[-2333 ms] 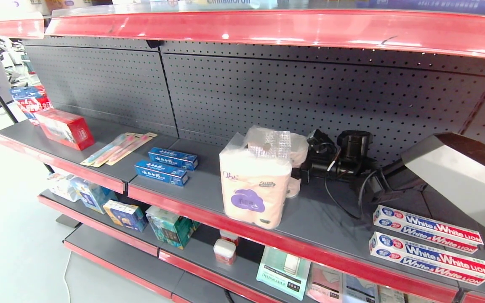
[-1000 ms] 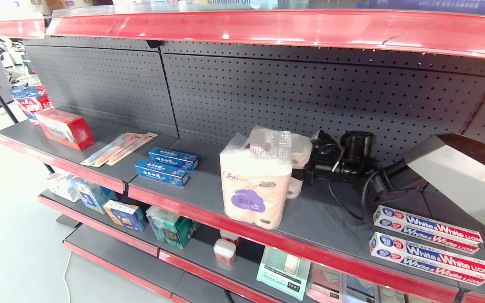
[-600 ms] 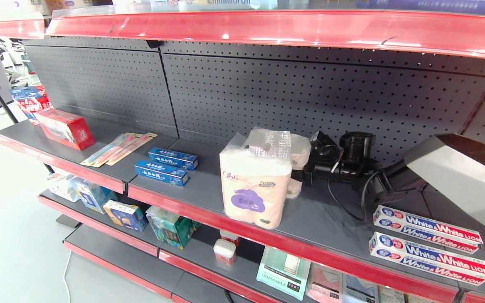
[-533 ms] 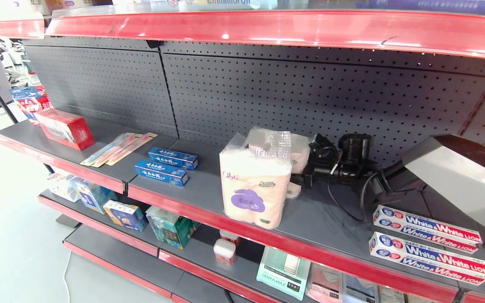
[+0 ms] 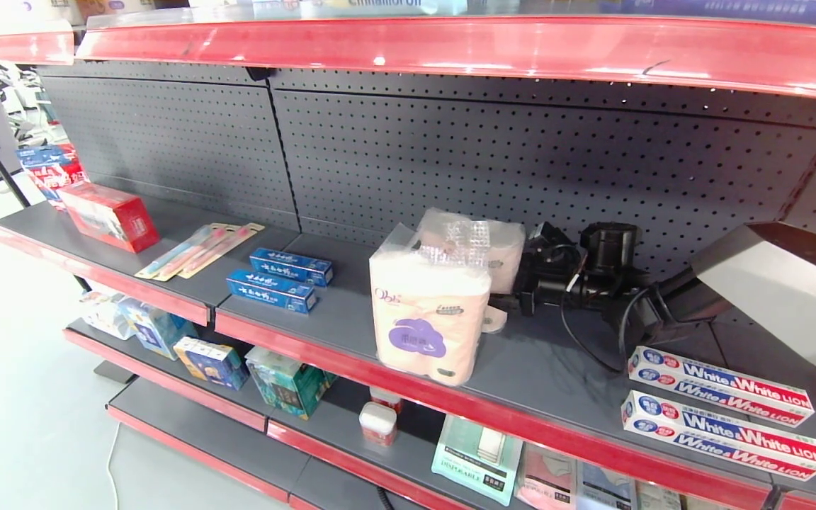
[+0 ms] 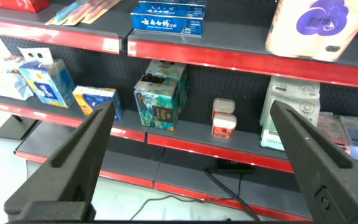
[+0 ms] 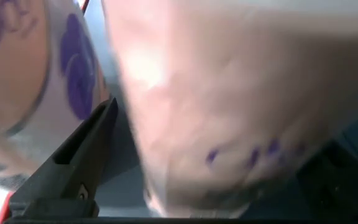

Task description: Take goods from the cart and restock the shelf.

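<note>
1. Two tissue packs are at the centre of the head view, at the middle shelf (image 5: pixel 557 368). The rear tissue pack (image 5: pixel 482 244) is tilted and touches the back of the front tissue pack (image 5: pixel 428 312). The front pack hides much of its base, so I cannot tell whether it rests on the shelf.
2. The right gripper (image 5: pixel 525 280) comes in from the right of the frame. Its fingers (image 7: pixel 82 158) are open around the rear tissue pack, whose soft wrap shows between them in the right wrist view.
3. The pack is yielding film and paper, and is not held. If loose wrap catches on the fingers, the pack could slip, sag or tear as they draw back.
4. The front tissue pack stands close to the shelf's red edge (image 5: pixel 521 425). A push from behind could tip it off.
5. The arm's cable (image 5: pixel 581 347) loops low over the shelf. Swinging toward the lower right could drag it against the white toothpaste boxes (image 5: pixel 723 411).
6. The left gripper (image 6: pixel 191 112) has its fingers spread wide and holds nothing, facing the lower shelves. It is poorly placed to steady either pack.
</note>
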### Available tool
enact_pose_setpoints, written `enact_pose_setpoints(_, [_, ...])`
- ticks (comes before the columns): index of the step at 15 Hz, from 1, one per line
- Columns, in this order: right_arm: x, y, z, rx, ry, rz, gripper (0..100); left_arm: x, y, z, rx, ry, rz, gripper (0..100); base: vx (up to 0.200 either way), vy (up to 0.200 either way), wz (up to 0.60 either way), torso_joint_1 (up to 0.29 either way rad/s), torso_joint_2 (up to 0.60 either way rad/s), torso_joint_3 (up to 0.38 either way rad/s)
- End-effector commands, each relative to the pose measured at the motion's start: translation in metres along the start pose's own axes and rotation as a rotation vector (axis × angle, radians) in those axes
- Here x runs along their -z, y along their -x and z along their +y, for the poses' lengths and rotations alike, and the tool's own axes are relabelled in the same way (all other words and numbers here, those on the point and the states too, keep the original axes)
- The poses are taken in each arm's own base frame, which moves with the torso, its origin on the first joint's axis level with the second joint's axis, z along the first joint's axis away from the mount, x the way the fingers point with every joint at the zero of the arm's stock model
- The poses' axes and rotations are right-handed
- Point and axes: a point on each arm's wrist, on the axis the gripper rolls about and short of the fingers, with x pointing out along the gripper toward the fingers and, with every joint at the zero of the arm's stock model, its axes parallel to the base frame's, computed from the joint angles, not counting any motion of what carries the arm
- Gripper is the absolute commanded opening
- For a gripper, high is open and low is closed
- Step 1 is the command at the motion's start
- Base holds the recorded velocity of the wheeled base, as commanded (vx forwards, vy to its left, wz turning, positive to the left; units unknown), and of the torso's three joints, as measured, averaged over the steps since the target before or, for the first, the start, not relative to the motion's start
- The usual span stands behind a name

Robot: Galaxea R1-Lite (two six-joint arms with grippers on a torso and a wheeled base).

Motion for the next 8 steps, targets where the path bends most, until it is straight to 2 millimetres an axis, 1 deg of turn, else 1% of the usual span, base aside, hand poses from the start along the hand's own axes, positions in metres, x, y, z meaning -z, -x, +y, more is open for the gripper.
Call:
enact_pose_setpoints(1, [-0.009,0.014,0.002,0.015,-0.002,0.002,100,0.0,0.0,0.0,0.001,0.0,0.002,100,0.0,0.0,0.0,0.0,0.0,0.0])
enact_pose_setpoints(2, [-0.012,0.023,0.005,0.025,-0.014,0.013,100,0.0,0.0,0.0,-0.001,0.0,0.002,100,0.0,0.0,0.0,0.0,0.0,0.0])
enact_pose_setpoints(3, [-0.013,0.029,0.004,0.034,-0.019,0.018,100,0.0,0.0,0.0,0.001,0.0,0.002,100,0.0,0.0,0.0,0.0,0.0,0.0])
enact_pose_setpoints(4, [-0.014,0.04,0.004,0.051,-0.039,0.035,100,0.0,0.0,0.0,0.001,0.0,0.002,100,0.0,0.0,0.0,0.0,0.0,0.0])
enact_pose_setpoints(5, [-0.015,0.046,0.004,0.059,-0.05,0.043,100,0.0,0.0,0.0,0.001,0.0,0.001,100,0.0,0.0,0.0,0.0,0.0,0.0])
enact_pose_setpoints(6, [-0.016,0.058,0.007,0.071,-0.074,0.062,100,0.0,0.0,0.0,0.001,0.0,0.001,100,0.0,0.0,0.0,0.0,0.0,0.0])
enact_pose_setpoints(8, [-0.021,0.068,0.012,0.08,-0.088,0.071,100,0.0,0.0,0.0,0.001,0.0,0.002,100,0.0,0.0,0.0,0.0,0.0,0.0])
